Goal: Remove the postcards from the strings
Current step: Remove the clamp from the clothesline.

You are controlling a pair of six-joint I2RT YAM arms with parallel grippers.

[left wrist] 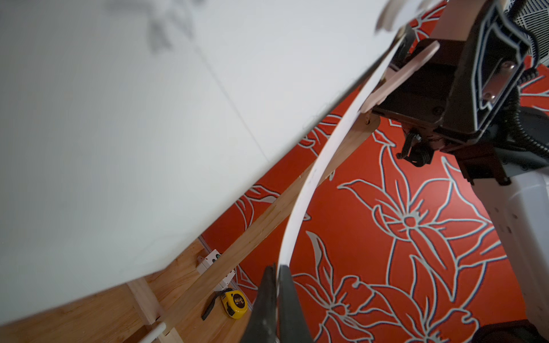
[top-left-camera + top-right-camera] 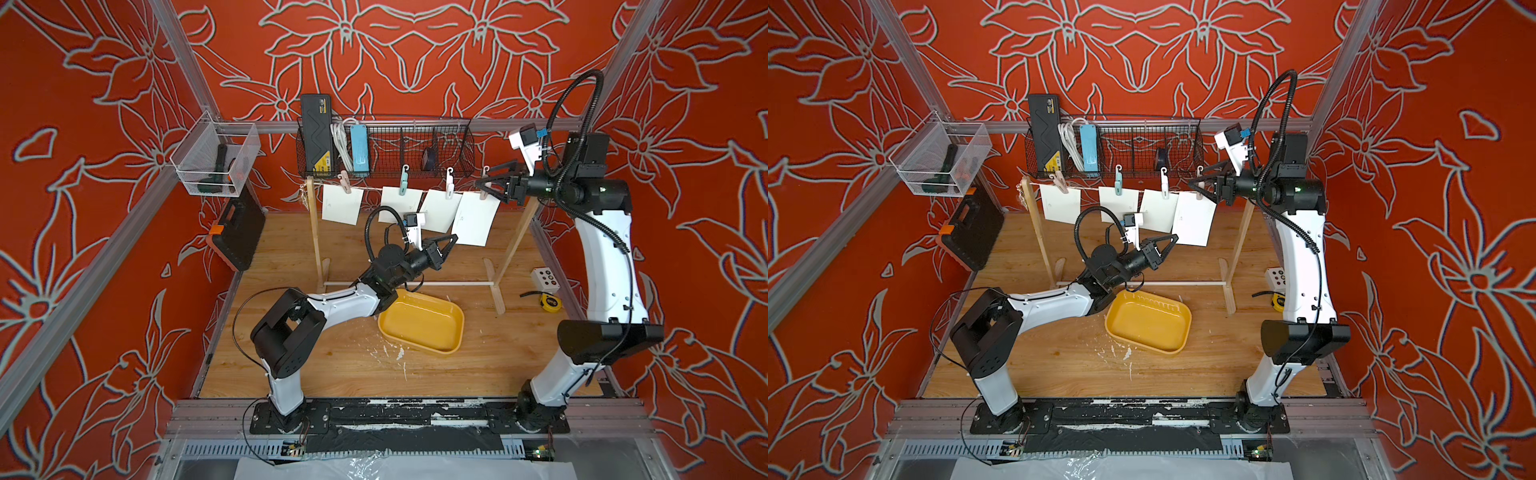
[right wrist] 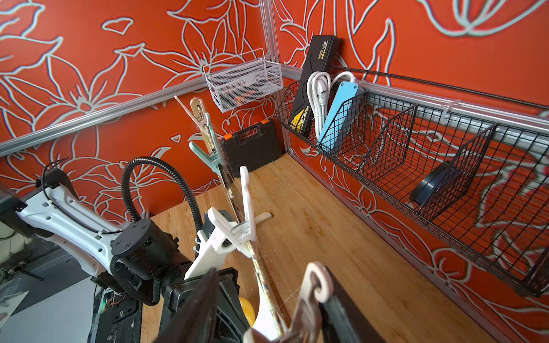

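Currently four postcards (image 2: 342, 204), thin, light and floppy, hang pegged along the string (image 2: 371, 190); the left gripper (image 2: 455, 237) pinches the lower corner of the end postcard (image 2: 476, 218) nearest the right arm, likely a sound hold; the right gripper (image 2: 484, 188) straddles its pink clothespin (image 3: 315, 280).

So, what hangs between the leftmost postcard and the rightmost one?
A second postcard under the teal clothespin and a third postcard under the white clothespin; both top views show them.

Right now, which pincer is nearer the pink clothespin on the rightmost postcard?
Right. The right pincer is up at the string, straddling the pink clothespin; the left pincer is lower, shut on the bottom corner of that postcard.
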